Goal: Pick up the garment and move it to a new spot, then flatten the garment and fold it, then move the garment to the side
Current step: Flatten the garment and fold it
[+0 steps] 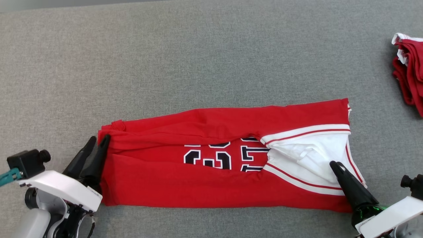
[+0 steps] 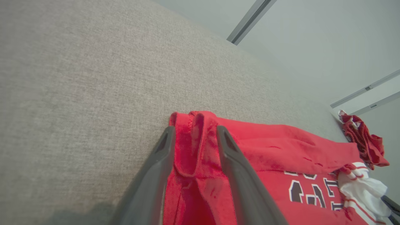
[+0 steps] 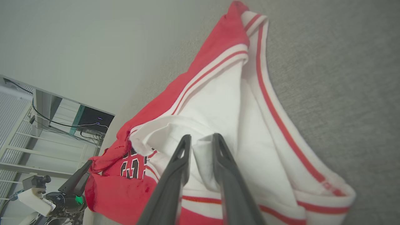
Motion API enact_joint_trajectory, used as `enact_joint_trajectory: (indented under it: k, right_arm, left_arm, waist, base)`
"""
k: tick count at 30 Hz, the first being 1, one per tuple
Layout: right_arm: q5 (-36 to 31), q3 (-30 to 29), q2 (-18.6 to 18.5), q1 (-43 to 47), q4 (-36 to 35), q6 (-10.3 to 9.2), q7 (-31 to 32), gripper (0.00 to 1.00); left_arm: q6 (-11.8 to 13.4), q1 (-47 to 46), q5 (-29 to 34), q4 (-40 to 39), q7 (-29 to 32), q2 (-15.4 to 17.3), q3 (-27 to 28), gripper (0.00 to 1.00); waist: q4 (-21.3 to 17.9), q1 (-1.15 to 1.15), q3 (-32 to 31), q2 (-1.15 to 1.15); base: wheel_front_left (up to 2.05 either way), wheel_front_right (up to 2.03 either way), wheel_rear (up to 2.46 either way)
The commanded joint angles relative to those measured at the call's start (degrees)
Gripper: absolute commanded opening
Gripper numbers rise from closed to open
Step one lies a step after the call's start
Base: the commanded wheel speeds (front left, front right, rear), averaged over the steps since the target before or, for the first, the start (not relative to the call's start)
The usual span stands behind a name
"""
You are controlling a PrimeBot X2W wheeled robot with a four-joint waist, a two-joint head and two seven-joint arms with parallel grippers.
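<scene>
A grey fabric-covered table (image 1: pixel 211 49) is seen across the whole head view, and the red basketball jersey (image 1: pixel 165 185) is laid on its near half. The jersey is already folded into a long band, and its long axis runs from the robot's left to its right, square to the way both arms reach. A pile of other red garments (image 1: pixel 409 76) is seen at the far right edge, well apart from the band.

The band is bracketed end to end. The left gripper (image 2: pixel 195 129) is placed at the left end, where the red hem roll (image 2: pixel 187 140) is straddled by its fingers. These are held clearly apart, with the roll between them and no squeeze visible on the cloth. The right gripper (image 3: pixel 201 137) is set at the right end, on the white inner face (image 1: pixel 307 155) turned out beside the striped armhole trim. Its fingers are parted only narrowly, with a raised white fold between them. Whether that fold is pinched or merely stands in the gap cannot be told.

The dark number print (image 1: pixel 228 155) is half covered near the middle, so the lengthwise fold is judged done. A fold of one end over the other is judged to be next, and it would be made along the band's long axis. Each end is nearest to the arm beside it. For the move aside, the right arm is judged nearer if the pile marks the spot.
</scene>
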Motion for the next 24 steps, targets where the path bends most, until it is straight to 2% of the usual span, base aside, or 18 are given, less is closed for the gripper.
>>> enact_joint_trajectory:
  k: [1, 7, 12, 13, 20, 24]
  right_arm:
    - [-1.4, 0.0, 0.2, 0.0, 0.5, 0.03, -1.0, 1.0]
    - [-10.0, -4.7, 1.5, -0.6, -0.1, 0.03, -2.9, 1.0]
    - [-20.5, -14.4, 5.4, 0.0, -1.2, 0.03, -2.8, 1.0]
    - [-20.5, -14.4, 5.4, 0.0, -1.2, 0.03, -2.8, 1.0]
    - [-36.0, -23.3, 10.6, 0.2, -2.3, 0.03, -2.9, 1.0]
    - [-45.2, -26.8, 13.3, -0.1, -2.0, 0.03, -2.9, 1.0]
  left_arm:
    - [0.6, 1.1, 1.0, 0.3, -1.3, -0.2, 0.2, 1.0]
    - [3.2, 2.4, 4.5, -0.1, -7.3, -1.8, 0.6, 1.0]
    - [6.6, 1.9, 9.6, -0.3, -12.2, -2.6, 0.9, 1.0]
    - [6.6, 1.9, 9.6, -0.3, -12.2, -2.6, 0.9, 1.0]
    - [11.4, 0.3, 18.0, -3.3, -14.8, -4.6, 3.6, 1.0]
    - [12.9, 0.8, 23.8, -6.8, -14.9, -6.5, 6.4, 1.0]
  waist:
    - [-0.1, 0.0, -0.4, 0.0]
    - [-0.2, 0.0, -1.6, 0.0]
    - [0.2, 0.0, -2.5, 0.0]
    - [0.2, 0.0, -2.5, 0.0]
    - [1.1, 0.0, -4.0, 0.0]
    - [1.4, 0.0, -4.9, 0.0]
  base:
    - [0.0, 0.0, 0.0]
    - [0.0, 0.0, 0.0]
    - [0.0, 0.0, 0.0]
    - [0.0, 0.0, 0.0]
    - [0.0, 0.0, 0.0]
    - [0.0, 0.0, 0.0]
